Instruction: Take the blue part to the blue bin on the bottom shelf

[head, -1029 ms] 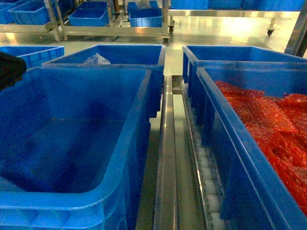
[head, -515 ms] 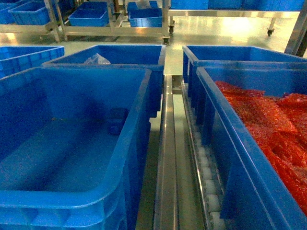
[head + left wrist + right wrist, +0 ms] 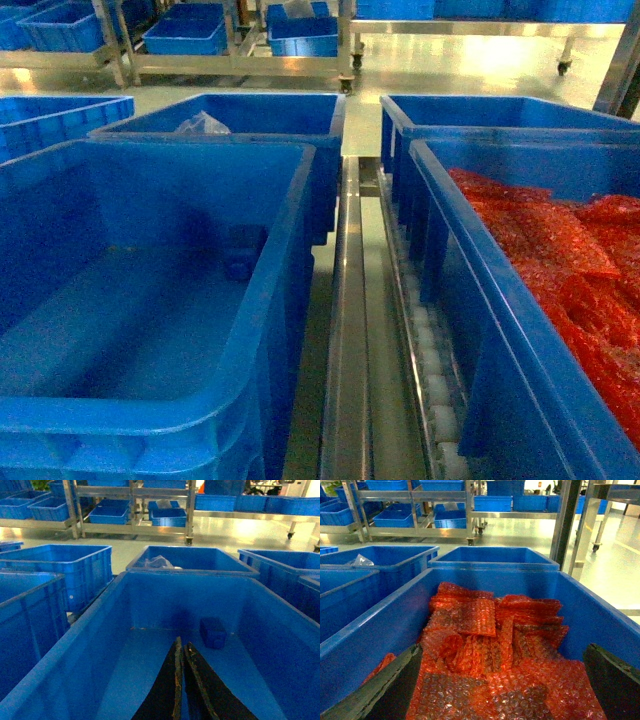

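Observation:
A small blue part (image 3: 213, 632) lies on the floor of the big blue bin (image 3: 107, 615), close to its far wall; the head view shows the blue part (image 3: 243, 254) in the same blue bin (image 3: 290, 250). My left gripper (image 3: 180, 643) hovers at the near side of this bin, shut and empty, a short way before the part. The bins rest on the steel bottom shelf (image 3: 346, 330) with white roller tracks (image 3: 432, 370). My right gripper (image 3: 503, 650) is open over red bubble-wrap bags (image 3: 485, 650). Neither gripper shows in the head view.
The right blue bin (image 3: 470, 300) holds the red bags. Behind stand two more blue bins, the left bin (image 3: 250, 115) with a clear bag (image 3: 201, 124) in it. Steel racks (image 3: 240, 65) with blue bins stand across the shiny floor.
A dark arm at the head view's left edge one second ago has left the view. The blue part now lies in the bin, where none showed one second ago.

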### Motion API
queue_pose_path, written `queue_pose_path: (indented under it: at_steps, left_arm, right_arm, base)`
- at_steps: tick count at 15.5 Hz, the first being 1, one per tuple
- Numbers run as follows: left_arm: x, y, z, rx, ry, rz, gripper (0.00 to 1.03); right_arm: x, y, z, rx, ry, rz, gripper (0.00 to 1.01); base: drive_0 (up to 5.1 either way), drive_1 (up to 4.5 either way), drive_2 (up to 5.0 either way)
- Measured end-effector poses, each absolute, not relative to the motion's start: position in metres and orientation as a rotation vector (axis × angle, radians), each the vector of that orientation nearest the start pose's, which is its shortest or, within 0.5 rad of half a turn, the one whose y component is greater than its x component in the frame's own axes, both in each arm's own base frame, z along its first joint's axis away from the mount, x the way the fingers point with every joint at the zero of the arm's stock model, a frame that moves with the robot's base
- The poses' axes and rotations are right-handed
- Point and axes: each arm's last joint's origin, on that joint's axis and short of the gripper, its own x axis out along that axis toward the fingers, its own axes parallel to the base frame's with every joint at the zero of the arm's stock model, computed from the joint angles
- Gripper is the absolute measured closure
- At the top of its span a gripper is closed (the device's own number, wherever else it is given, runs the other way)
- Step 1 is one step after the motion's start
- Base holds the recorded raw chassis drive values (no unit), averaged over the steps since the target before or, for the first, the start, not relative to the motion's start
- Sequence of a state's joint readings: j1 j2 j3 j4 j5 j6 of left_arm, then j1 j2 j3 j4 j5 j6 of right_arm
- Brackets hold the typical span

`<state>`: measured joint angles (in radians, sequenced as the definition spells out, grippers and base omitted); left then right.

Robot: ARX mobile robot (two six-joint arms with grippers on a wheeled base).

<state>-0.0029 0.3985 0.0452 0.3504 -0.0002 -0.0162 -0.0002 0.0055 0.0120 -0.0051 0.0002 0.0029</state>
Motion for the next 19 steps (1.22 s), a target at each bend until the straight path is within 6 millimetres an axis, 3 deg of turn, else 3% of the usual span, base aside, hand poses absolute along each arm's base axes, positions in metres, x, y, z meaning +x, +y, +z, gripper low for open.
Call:
queue_pose_path:
  at_steps: [17,18,19]
  left_arm:
    - [0.098,0.000,0.167,-0.014,0.000,-0.002,1.01]
    - [0.098,0.000,0.166,-0.015,0.004,-0.001,0.97]
    - [0.098,0.000,0.166,-0.015,0.004,-0.001,0.84]
  right_arm:
    - [0.097,0.000,0.167,0.002,-0.002,0.000,0.03]
    - [0.097,0.000,0.167,0.003,-0.001,0.000,0.03]
    - [0.097,0.000,0.167,0.003,-0.002,0.000,0.03]
  base:
    - [0.0,0.00,0.0]
    - [0.0,0.00,0.0]
    - [0.0,0.00,0.0]
